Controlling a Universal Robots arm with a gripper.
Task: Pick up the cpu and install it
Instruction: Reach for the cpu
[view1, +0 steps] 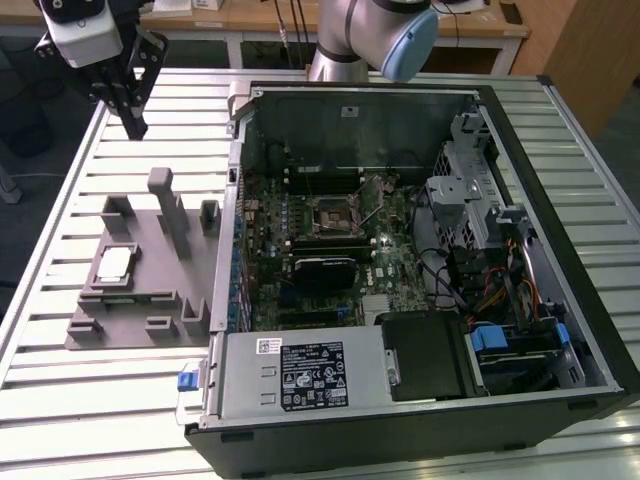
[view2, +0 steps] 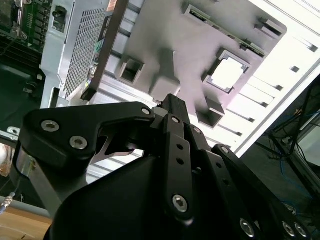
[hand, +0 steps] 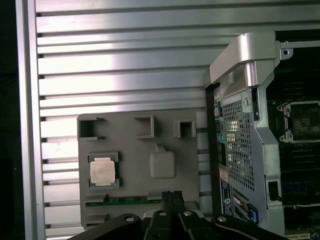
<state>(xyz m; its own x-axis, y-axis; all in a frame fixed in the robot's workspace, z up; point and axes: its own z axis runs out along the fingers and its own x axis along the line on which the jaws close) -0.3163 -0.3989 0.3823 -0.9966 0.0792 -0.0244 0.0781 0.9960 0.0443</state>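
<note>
Right now we see the cpu (view1: 113, 263) lying flat in its recess on the grey tray (view1: 155, 275) beside the computer case (view1: 420, 120). The end effector (view1: 134, 125) hangs clear of it, pinched together and empty. We judge the chip light, rigid and delicate, best gripped by opposite edges.

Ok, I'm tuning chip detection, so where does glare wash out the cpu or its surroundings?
In the second wrist view the cpu is blown out to near white, as is the slatted table; in the first wrist view the cpu keeps its tone, but bright bands streak the table; in the exterior view the cpu and the slats around the tray also wash out to near white.
</note>
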